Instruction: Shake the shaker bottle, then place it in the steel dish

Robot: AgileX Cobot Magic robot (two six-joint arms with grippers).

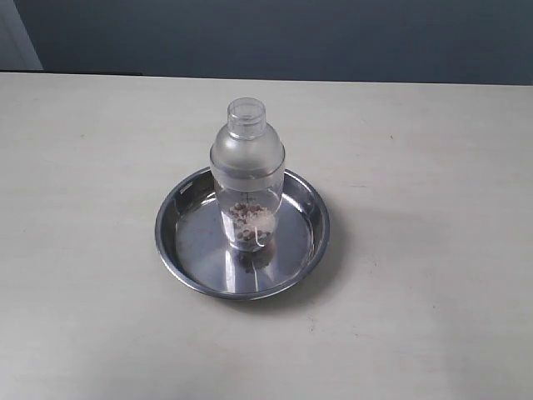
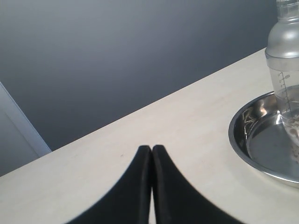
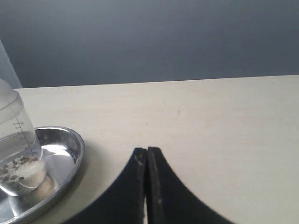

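Note:
The shaker bottle (image 1: 247, 171) stands upright inside the steel dish (image 1: 187, 258) at the middle of the table, with brown granules at its bottom. The left wrist view catches the bottle (image 2: 286, 60) and the dish (image 2: 243, 140) at its edge; the right wrist view shows the bottle (image 3: 14, 154) and the dish (image 3: 70, 149) likewise. My left gripper (image 2: 152, 148) is shut with nothing in it, over bare table away from the dish. My right gripper (image 3: 146, 150) is also shut and empty, apart from the dish. Neither gripper appears in the exterior view.
The pale table (image 1: 433, 250) stretches around the dish on every side. A dark grey-blue wall (image 1: 291, 33) runs behind the table's far edge, with a light panel (image 1: 15, 37) at the far left.

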